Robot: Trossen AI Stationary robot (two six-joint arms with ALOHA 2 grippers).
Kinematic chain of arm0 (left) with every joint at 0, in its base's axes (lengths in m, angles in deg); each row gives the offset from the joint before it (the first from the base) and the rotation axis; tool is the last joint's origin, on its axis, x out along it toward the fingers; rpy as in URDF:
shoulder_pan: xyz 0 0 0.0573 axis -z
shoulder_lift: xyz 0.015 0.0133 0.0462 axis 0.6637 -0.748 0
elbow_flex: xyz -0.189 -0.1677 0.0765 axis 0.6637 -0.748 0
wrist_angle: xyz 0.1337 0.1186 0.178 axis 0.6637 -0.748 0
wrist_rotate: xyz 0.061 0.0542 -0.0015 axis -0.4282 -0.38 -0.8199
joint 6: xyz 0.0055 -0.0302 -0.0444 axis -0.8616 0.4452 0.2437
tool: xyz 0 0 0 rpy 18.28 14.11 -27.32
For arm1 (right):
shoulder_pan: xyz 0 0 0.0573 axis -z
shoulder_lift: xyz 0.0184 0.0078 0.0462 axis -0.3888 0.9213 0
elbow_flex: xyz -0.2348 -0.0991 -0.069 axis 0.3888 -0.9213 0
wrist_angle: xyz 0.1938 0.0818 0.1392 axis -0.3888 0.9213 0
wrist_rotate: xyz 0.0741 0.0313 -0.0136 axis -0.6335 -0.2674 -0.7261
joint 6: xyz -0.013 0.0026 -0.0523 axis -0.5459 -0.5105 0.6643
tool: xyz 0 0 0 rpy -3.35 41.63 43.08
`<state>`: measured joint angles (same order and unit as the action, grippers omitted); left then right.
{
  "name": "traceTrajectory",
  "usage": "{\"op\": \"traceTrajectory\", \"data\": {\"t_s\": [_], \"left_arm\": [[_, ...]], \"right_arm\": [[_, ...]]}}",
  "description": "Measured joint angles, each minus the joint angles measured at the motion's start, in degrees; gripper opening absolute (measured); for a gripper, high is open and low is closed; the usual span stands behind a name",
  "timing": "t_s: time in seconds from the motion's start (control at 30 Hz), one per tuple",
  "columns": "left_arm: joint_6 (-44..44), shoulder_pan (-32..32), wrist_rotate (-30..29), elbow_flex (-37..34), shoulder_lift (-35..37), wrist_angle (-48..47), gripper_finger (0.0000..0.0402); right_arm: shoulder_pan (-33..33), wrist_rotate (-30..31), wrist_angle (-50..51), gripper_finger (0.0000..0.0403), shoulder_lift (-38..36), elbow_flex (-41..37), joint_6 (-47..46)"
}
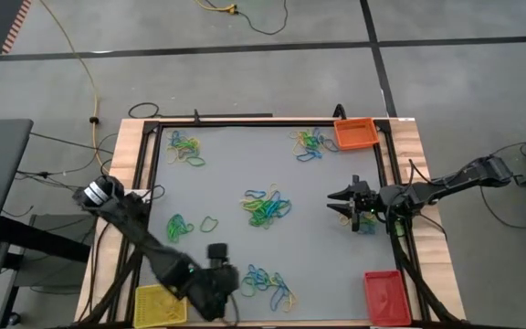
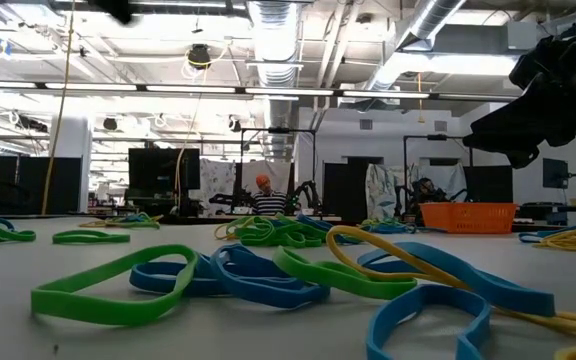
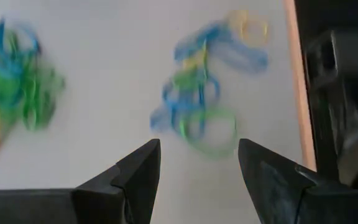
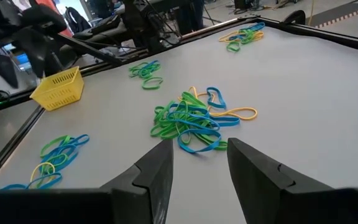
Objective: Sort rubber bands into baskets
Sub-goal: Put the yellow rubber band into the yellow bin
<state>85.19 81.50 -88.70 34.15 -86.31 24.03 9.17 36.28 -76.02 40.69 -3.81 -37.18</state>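
The left gripper (image 1: 219,252) hovers over the near edge of the table (image 1: 226,183), its jaws standing apart with nothing between them; in the left wrist view the two dark fingers (image 3: 138,174) frame bare grey surface just short of a blurred cluster of bands (image 3: 201,99). That cluster, blue, green and yellow loops (image 1: 265,283), lies just beside the gripper toward the table's near middle. The yellow basket (image 1: 158,304) sits at the near left corner, close under the left arm. The right gripper (image 1: 347,203) hangs over the right part of the table, pointing toward the centre, its jaws partly apart and empty; past its fingers (image 4: 157,171) the right wrist view shows the central heap (image 4: 191,121) of green, blue and yellow bands. In the high view that heap (image 1: 267,206) lies in the middle of the table, near the right gripper but apart from it. More bands lie in a far left group (image 1: 186,150), a far right group (image 1: 309,144) just beside the orange basket (image 1: 355,133) at the far right corner, and a few green loops (image 1: 183,227) left of centre. The red basket (image 1: 383,296) sits at the near right corner. In the low view, green and blue bands (image 2: 218,280) lie close on the table, and a person (image 2: 264,197) shows in the room beyond.
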Motion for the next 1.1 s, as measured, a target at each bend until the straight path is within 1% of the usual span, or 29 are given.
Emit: {"op": "traceTrajectory", "data": {"t_s": [0.07,0.23,0.33,0.43,0.53,0.57,0.83,1.1], "left_arm": [[-3.12,-2.17,0.5,-1.34,-0.02,3.69,0.0206],[-6.41,-5.3,0.8,-1.77,-0.02,4.84,0.0206],[-9.07,-6.38,0.7,-1.79,-0.06,7.91,0.0206],[-12.72,-7.21,1.87,-1.76,-1.28,12.96,0.0206],[-15.74,-7.92,4.14,-1.71,-4.06,17.96,0.0206],[-16.43,-7.95,4.22,-1.74,-5.05,17.81,0.0206],[-17.18,-9.13,6.73,-1.79,-11.14,19.37,0.0206],[-19.19,-9.52,9.26,-1.77,-16.15,26.96,0.0206]], "right_arm": [[-0.01,-0.01,0.07,0.0179,0.01,0.0,0.02],[0.0,-0.01,0.36,0.0179,0.0,0.0,0.45],[-0.01,0.0,0.38,0.0179,0.0,0.0,0.48],[-0.01,-0.02,0.36,0.0179,0.01,0.0,0.53],[0.0,-0.03,0.36,0.0179,0.0,0.0,0.63],[0.0,-0.04,0.23,0.0179,0.01,0.0,0.64],[-0.01,-0.04,0.17,0.0179,0.33,0.0,0.63],[-0.01,-0.02,0.2,0.0179,0.33,0.0,0.63]]}}
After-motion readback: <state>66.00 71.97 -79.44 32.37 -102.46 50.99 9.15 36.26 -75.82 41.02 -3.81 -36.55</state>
